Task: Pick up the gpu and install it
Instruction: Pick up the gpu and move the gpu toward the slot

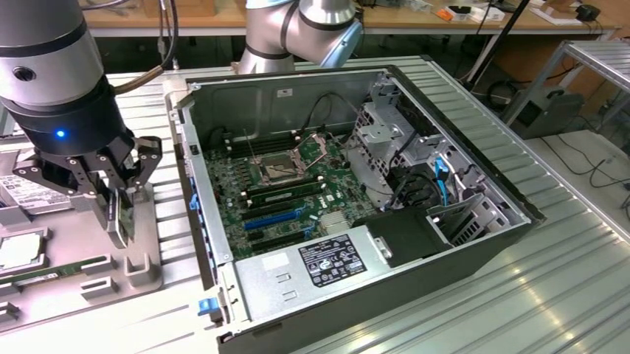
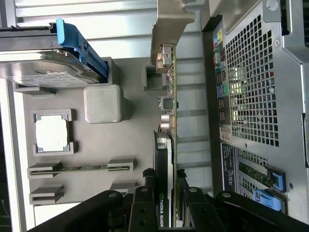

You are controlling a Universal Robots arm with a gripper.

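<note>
**Exterior view, then wrist view: gpu held on edge beside the case**

Exterior view is showing the gripper (image 1: 113, 200) clamping, half closed, on the gpu (image 1: 119, 220). It is holding the card upright over the tray (image 1: 162, 221) edge nearest the open computer case (image 1: 256, 96), probably to keep its connector edge facing down.

Wrist view is showing the fingers (image 2: 145, 208) pinching the card's flat faces, leaving its metal bracket (image 2: 170, 24) free.

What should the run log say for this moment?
gripper: shut on thin black-faced green gpu card | card: on edge, over flat grey parts tray | beside: open black metal computer case | install: not done
</note>
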